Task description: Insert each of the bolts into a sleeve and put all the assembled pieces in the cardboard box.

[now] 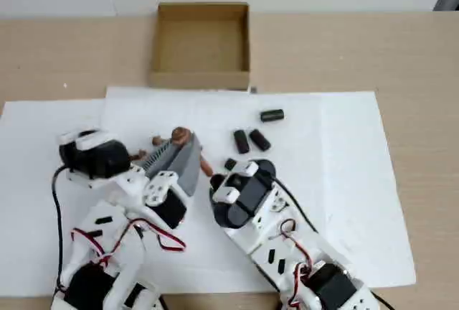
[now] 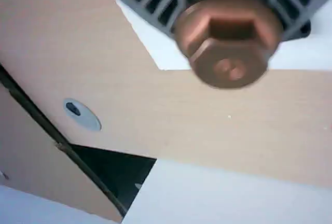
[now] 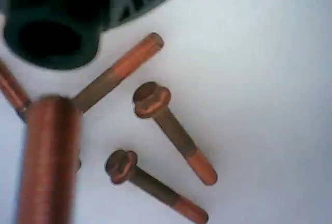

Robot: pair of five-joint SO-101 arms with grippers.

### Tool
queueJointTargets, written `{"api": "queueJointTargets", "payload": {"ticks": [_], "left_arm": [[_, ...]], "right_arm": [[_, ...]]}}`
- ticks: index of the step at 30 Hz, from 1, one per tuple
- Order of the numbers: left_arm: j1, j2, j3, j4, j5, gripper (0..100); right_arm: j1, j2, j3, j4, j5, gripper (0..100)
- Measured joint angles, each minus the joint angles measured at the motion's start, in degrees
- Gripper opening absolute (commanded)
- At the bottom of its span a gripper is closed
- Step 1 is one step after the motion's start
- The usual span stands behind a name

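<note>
High view: the cardboard box stands open at the far side of the table, just past the edge of the white paper sheet. Three loose sleeves lie on the sheet in front of the box, two close together and one a little farther back. The left gripper is raised over the sheet and pinches a copper bolt, head end out. The right gripper sits just beside it with a black sleeve at its tip, near the two paired sleeves and well apart from the box. Left wrist view: the bolt's hexagonal flanged head faces the lens, and the grey ribbed jaws are clamped on its shank from both sides above table and sheet. Right wrist view: the black sleeve sits against a grey ribbed jaw, its bore open toward the lens, and it appears gripped. Under it, loose bolts lie scattered on the sheet, apart from one another. A blurred copper shaft stands very near the lens; I cannot tell which bolt it belongs to.
</note>
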Motion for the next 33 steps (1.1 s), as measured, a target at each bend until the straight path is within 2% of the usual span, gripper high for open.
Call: {"api": "queueJointTargets", "payload": {"ticks": [21, 29, 33], "left_arm": [[5.3, -0.1, 4.6, -0.2, 0.0, 1], [8.4, -0.1, 4.7, 8.9, -0.1, 1], [8.7, -0.1, 4.7, 10.2, 0.2, 1]], "right_arm": [[0.0, -0.1, 0.0, 0.0, 0.0, 0.3], [-0.1, -0.1, 0.0, 0.0, 1.2, 0.3], [-0.1, -0.1, 0.0, 0.0, 1.9, 0.3]]}}
